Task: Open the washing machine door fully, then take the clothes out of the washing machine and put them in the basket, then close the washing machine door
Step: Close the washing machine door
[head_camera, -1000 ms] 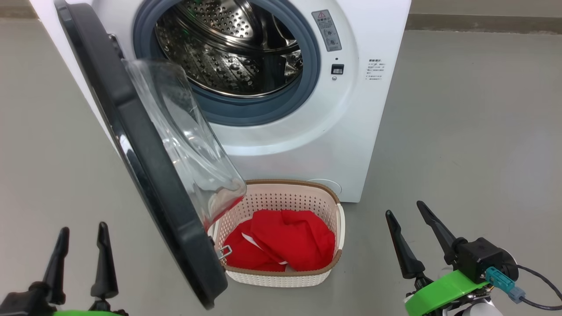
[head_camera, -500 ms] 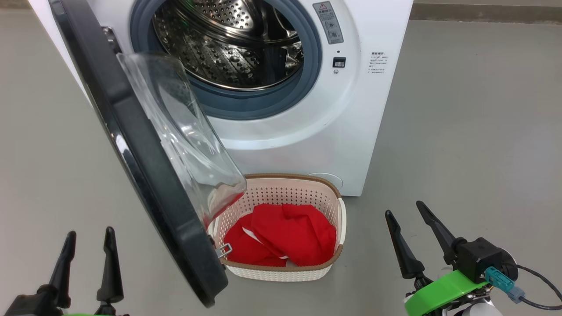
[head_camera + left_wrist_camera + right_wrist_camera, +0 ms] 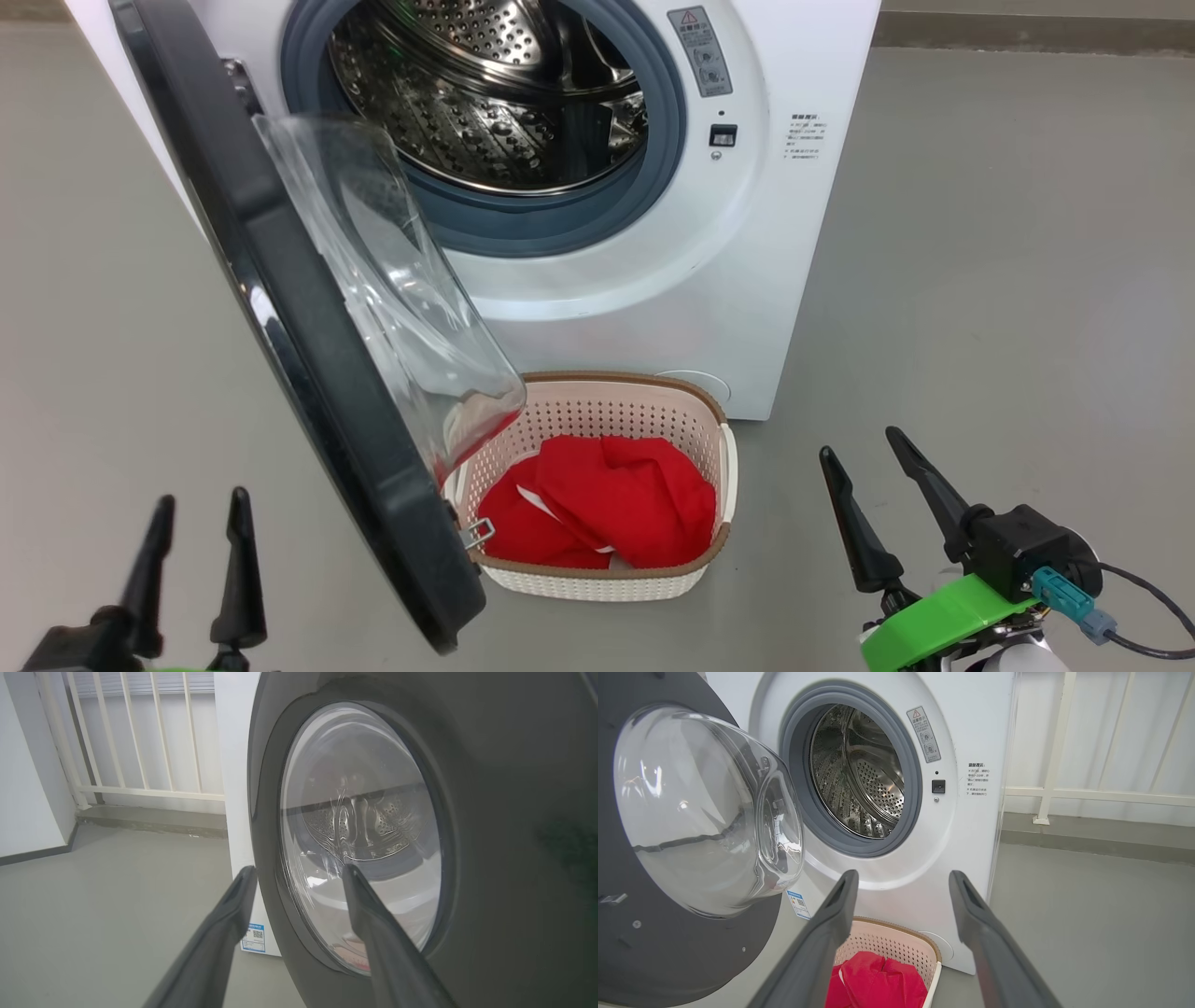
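Red clothes (image 3: 607, 504) lie in the basket (image 3: 607, 413) on the floor (image 3: 990, 280) just before the washing machine (image 3: 747, 271); its door (image 3: 308, 364) stands swung open, beside the basket's left end. My left gripper (image 3: 202, 501) and right gripper (image 3: 860, 443) both gape wide, holding nothing, low at either side
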Tool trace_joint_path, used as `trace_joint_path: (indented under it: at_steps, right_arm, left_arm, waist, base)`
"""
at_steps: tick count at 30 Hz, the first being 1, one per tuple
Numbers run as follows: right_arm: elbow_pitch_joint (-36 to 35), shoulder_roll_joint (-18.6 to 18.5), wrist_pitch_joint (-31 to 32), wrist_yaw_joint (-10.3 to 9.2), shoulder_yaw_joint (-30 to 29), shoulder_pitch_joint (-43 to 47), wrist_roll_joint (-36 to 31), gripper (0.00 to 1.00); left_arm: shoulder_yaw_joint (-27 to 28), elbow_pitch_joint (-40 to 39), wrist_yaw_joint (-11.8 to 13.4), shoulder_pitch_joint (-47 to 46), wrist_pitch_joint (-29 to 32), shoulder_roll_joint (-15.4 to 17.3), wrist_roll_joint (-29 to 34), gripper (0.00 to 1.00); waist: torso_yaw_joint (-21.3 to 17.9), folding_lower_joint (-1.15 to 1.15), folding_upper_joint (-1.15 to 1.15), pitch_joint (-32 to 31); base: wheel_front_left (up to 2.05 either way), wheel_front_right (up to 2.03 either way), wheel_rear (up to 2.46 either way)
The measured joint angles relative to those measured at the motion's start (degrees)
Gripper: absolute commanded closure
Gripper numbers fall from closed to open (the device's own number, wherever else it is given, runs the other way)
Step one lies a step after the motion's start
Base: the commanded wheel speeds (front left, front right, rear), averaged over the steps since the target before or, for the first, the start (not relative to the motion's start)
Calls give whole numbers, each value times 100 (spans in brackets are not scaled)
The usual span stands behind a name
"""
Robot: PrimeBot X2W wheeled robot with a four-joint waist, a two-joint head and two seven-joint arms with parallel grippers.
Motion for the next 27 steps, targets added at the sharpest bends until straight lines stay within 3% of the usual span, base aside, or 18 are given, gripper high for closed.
trace_joint_path:
  at_steps: [1,4,10,14,17,20,21,24,27]
  right_arm:
    - [0,0,0,0,0,0,0,0]
    - [0,0,0,0,-4,0,0,0]
    - [7,-1,0,0,1,-3,0,0]
    - [10,0,0,0,3,-7,0,0]
    - [10,-1,0,0,0,-8,0,0]
    - [10,0,0,0,0,-9,0,0]
    - [10,0,0,0,0,-9,0,0]
    - [7,-1,0,0,1,-11,0,0]
    - [-2,-1,0,0,3,-19,1,0]
  left_arm:
    - [-21,24,0,-1,0,-1,-34,100]
    - [-33,104,0,-47,0,-10,-716,100]
    - [-292,190,0,-522,168,-2,-3259,100]
    - [-158,-166,1,-824,1147,51,-5323,100]
    - [78,-375,20,-855,1833,79,-6405,100]
    - [252,-613,323,-862,2569,103,-7391,100]
    - [252,-613,323,-862,2569,103,-7391,100]
    - [326,-1046,603,-862,3141,104,-8170,100]
    - [371,-1388,865,-843,3440,131,-8496,100]
  waist:
    - [3,0,0,-1]
    - [17,0,0,-8]
    - [26,0,0,-19]
    - [-6,0,0,-11]
    - [-44,0,0,7]
    - [-87,0,0,32]
    - [-87,0,0,32]
    - [-127,0,0,68]
    - [-165,0,0,116]
  base:
    - [0,0,0]
    - [0,0,0]
    - [0,0,0]
    - [0,0,0]
    - [0,0,0]
    - [0,0,0]
    - [0,0,0]
    - [0,0,0]
    - [0,0,0]
